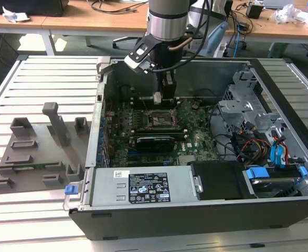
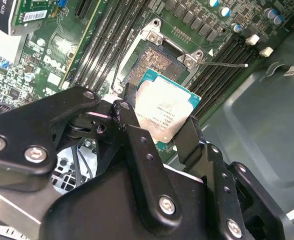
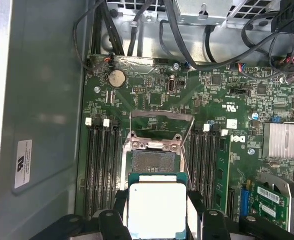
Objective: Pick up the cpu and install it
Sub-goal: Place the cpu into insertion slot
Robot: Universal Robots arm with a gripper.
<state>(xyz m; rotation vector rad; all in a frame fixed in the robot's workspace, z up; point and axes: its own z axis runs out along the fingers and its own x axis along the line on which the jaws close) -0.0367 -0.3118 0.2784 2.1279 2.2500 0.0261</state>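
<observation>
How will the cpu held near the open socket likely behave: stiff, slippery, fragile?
The cpu is a thin flat plate: probably stiff and light. The pincer grips only its edges, so it could slip or tilt. Its thin green board looks fragile against the socket frame.

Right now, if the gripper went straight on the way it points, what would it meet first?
Probably the open socket, since the gripper seems to hold the cpu over it; the gap between them is unclear.
</observation>
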